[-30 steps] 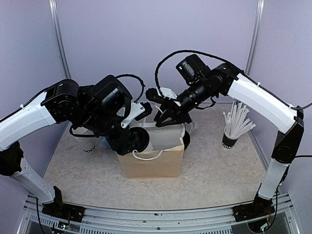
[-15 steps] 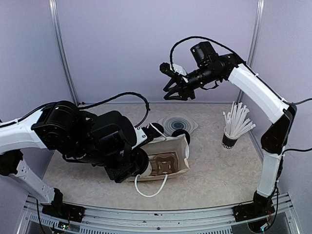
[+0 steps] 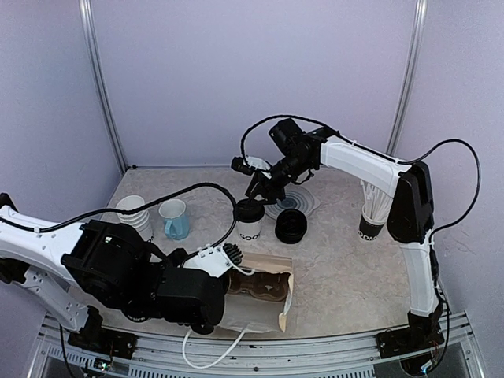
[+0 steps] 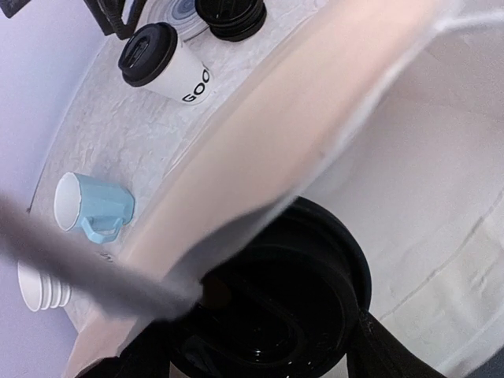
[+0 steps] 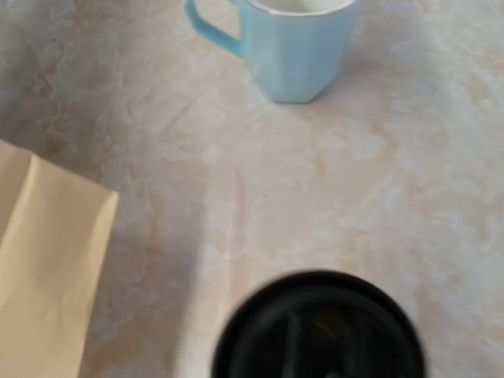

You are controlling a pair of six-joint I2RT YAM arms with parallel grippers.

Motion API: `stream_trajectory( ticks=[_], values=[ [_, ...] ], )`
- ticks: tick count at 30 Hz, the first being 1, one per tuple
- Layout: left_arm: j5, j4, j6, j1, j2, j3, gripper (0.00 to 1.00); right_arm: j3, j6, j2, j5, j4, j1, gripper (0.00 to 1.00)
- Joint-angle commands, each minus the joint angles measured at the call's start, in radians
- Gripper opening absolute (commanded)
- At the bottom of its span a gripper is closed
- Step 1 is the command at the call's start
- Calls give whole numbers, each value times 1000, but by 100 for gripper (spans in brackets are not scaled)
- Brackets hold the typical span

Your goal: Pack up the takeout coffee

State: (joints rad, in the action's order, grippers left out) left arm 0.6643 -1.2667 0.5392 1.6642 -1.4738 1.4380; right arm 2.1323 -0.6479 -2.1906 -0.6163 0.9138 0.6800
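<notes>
Cup (image 3: 250, 224) stands upright on the desk (image 3: 339, 260), straight below the right claw (image 3: 260, 191) — jaws seemingly parted, empty — with the bag (image 3: 264, 311) well apart, toward the left arm.

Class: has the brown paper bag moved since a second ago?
Yes. The brown paper bag has shifted toward the near metal rail, ending farther from the black cup of white straws.

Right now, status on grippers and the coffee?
Right gripper over the takeout coffee, jaws unclear. Left gripper at the paper bag mouth, jaws unclear. Coffee upright, lidded, outside bag. Black lids stacked beside it.
</notes>
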Motion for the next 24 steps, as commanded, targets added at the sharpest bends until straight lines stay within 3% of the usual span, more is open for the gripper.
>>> stream_trajectory(
  ticks=[1, 15, 24],
  values=[
    [100, 6, 37, 8, 0, -55, 52, -49, 72, -60, 0, -92, 43, 40],
    [149, 179, -81, -5, 51, -161, 52, -101, 177, -198, 37, -124, 96, 38],
    [131, 200, -131, -28, 69, -155, 52, -122, 191, -137, 89, -165, 94, 38]
  ],
)
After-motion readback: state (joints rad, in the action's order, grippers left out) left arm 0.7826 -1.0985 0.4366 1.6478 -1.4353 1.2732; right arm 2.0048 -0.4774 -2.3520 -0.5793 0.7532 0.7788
